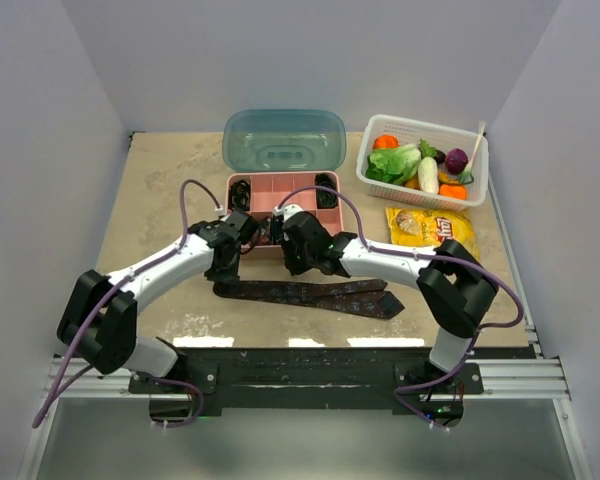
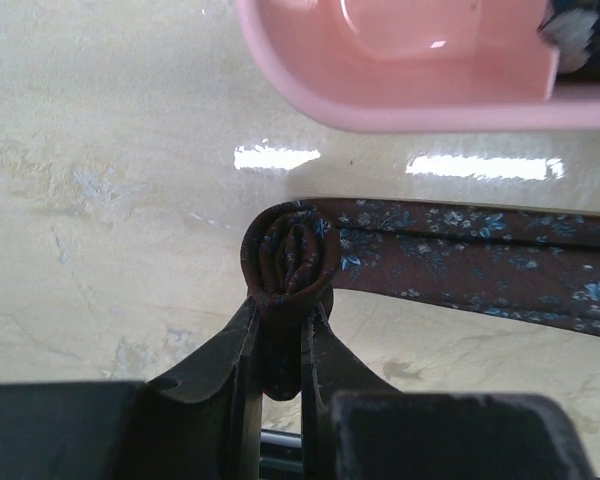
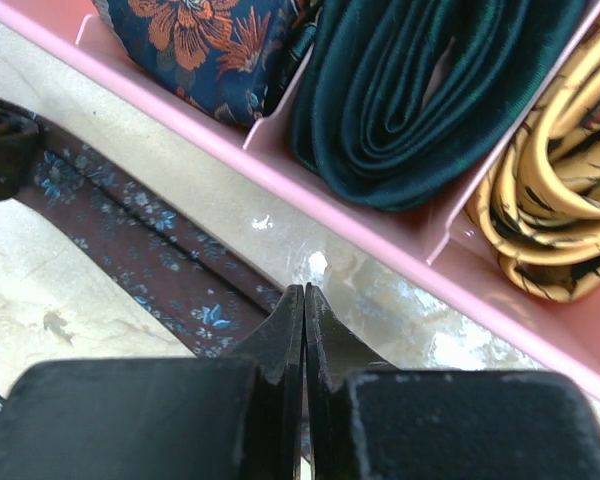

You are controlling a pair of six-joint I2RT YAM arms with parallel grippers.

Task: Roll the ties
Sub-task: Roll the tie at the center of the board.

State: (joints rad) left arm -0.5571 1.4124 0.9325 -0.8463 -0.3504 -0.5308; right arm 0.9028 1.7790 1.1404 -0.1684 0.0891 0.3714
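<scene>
The left gripper (image 2: pixel 280 325) was clamped on a small started coil at one end of the maroon tie (image 2: pixel 460 250), lower centre of its view. The rest lay flat along the table (image 2: pixel 100 200), so most of the rolling was left.

The right gripper (image 3: pixel 305 300) was closed on nothing visible.

Across the top, the pink box (image 3: pixel 380 240) held a coiled blue floral tie (image 3: pixel 200 40), a green tie (image 3: pixel 400 100) and a gold tie (image 3: pixel 560 200).
</scene>
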